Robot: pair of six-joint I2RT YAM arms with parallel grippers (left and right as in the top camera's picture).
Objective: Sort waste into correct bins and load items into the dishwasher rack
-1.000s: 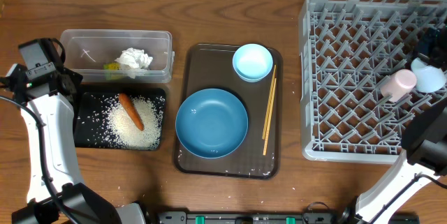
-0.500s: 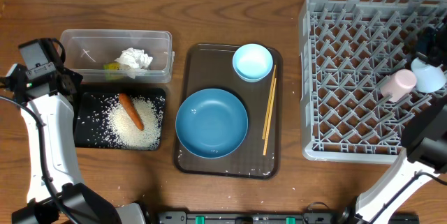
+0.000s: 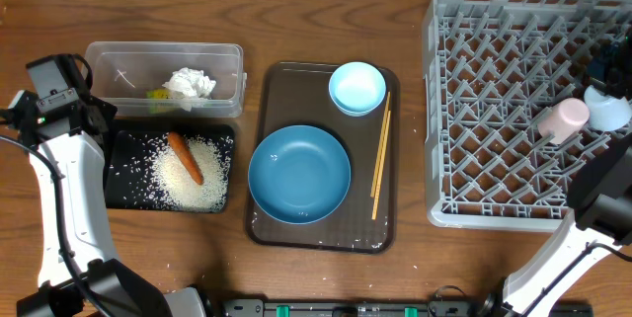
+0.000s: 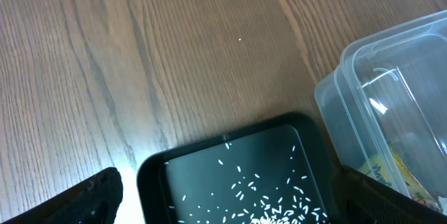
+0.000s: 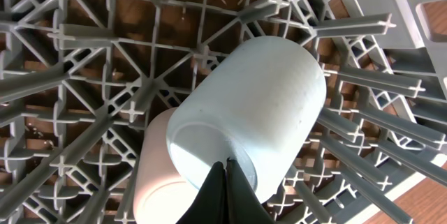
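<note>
— Anything shifted since a second ago?
— Nothing that shows. The white cup [image 5: 251,105] is where it was, at the 3 o'clock edge of the dishwasher rack [image 3: 432,110], and neither arm has moved.
— Which way does it lie?
— In the right wrist view it is tipped on its side. Its long axis runs from 8 o'clock to 2 o'clock, mouth at the 8 o'clock end.
— What has hold of it?
— The right gripper [image 5: 225,182], fingers pinched together on the rim at the mouth.
— Around it?
— From overhead, a pink cup [image 3: 563,118] lies just beside it at 9 o'clock.
— The other arm?
— The left gripper [image 4: 241,206] is spread wide and holds nothing. It hangs over a corner of the black tray [image 4: 209,160], with the clear tub [image 4: 377,112] at 3 o'clock.
</note>
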